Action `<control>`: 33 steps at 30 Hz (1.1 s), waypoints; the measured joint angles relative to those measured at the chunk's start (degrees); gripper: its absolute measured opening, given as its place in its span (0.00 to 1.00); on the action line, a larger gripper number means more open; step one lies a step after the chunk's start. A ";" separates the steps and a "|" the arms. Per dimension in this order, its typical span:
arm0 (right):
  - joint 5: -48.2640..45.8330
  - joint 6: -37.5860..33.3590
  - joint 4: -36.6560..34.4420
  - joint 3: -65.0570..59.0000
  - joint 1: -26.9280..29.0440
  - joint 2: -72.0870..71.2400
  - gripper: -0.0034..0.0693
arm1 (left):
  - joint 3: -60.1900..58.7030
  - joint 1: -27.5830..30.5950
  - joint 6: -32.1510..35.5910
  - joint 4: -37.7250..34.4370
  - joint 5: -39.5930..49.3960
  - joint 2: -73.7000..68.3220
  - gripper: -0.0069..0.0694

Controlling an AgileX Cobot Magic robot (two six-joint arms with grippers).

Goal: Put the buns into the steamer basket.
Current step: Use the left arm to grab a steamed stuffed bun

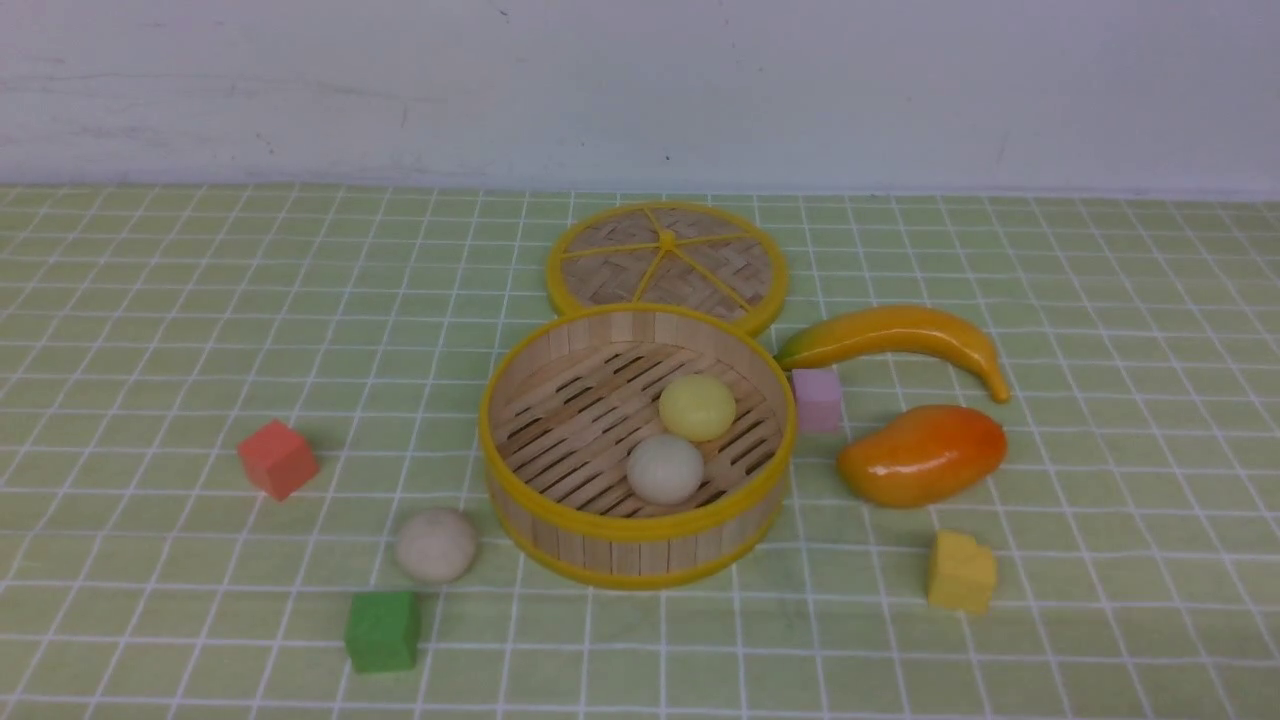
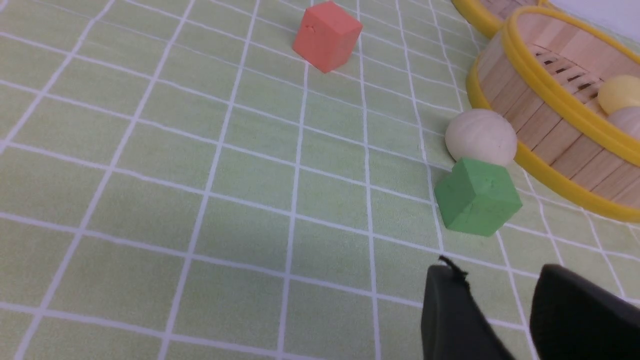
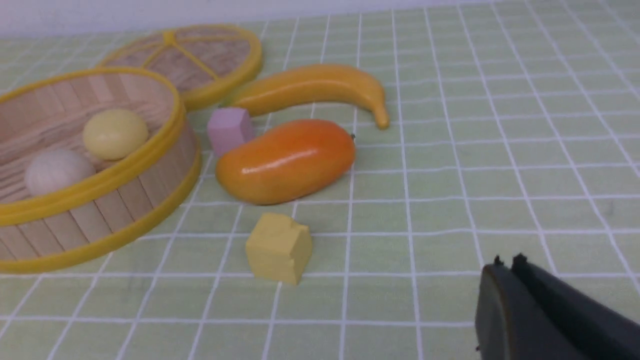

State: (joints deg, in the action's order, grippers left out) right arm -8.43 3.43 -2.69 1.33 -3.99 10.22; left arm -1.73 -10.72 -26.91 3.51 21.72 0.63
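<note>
The steamer basket (image 1: 520, 400) stands mid-table. Inside it lie a pale yellow bun (image 1: 697, 407) and an off-white bun (image 1: 665, 468). A third off-white bun (image 1: 436, 545) lies on the cloth just left of the basket's front, next to a green cube (image 1: 381, 631). In the left wrist view that bun (image 2: 480, 136) sits between the green cube (image 2: 476, 196) and the basket wall (image 2: 540, 125); my left gripper (image 2: 500, 280) is open and empty, short of the cube. My right gripper (image 3: 506, 267) is shut and empty, near the yellow cube (image 3: 279, 247). Neither gripper shows in the front view.
The flat woven lid (image 1: 667, 264) lies behind the basket. A banana (image 1: 900, 338), a mango (image 1: 922, 454), a pink cube (image 1: 817, 399) and the yellow cube (image 1: 961, 571) lie right of the basket. A red cube (image 1: 278, 458) sits at the left.
</note>
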 joint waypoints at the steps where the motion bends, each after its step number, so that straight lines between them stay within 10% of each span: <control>1: -0.19 0.00 0.05 -1.09 0.00 -2.35 0.05 | 0.00 0.00 0.00 0.00 0.00 0.00 0.40; 7: -12.43 -0.37 0.68 -2.71 0.00 -10.73 0.06 | 0.00 0.00 0.00 -0.05 0.03 0.00 0.40; 33: -13.50 -0.85 1.07 -2.46 -1.67 -10.82 0.10 | 0.00 0.00 0.00 0.01 0.17 0.00 0.40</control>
State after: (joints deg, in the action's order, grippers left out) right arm -21.93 2.58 -1.61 -1.14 -5.65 -0.61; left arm -1.73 -10.72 -26.91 3.53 21.89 0.63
